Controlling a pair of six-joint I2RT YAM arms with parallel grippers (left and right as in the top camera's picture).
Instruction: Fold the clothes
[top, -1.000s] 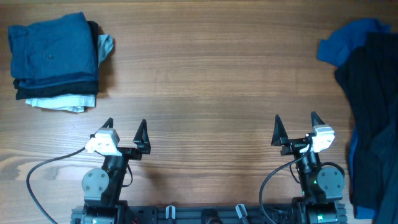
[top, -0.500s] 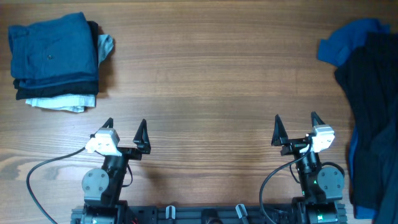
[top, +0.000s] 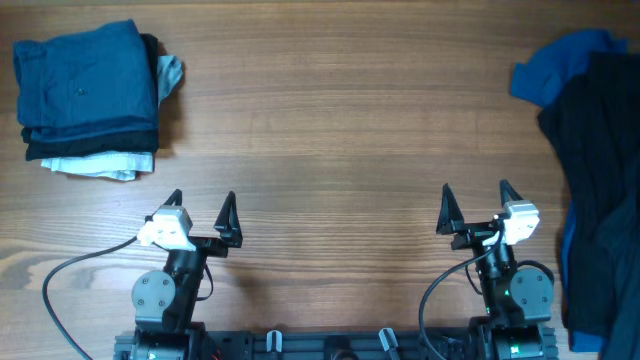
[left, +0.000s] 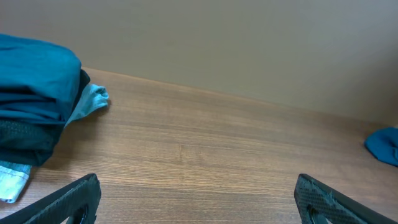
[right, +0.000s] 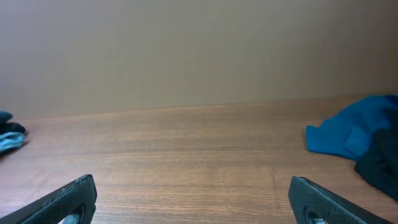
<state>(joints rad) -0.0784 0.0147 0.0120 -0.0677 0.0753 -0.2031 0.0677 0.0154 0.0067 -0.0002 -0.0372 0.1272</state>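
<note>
With left claw (top: 202, 200) and right claw (top: 476, 192) open and empty, snatching the dark shirt (top: 600, 150) may drag the blue garment (top: 558, 72) along.

Robot lab bench: wood table (top: 330, 120), plain beige wall (right: 199, 50), arm mounting rail (top: 330, 346).

Left tool (top: 203, 195) black (white housing (top: 167, 230)).

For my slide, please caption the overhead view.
Open, empty left tool and right tool; folded stack at left, unfolded pile at right.
</note>
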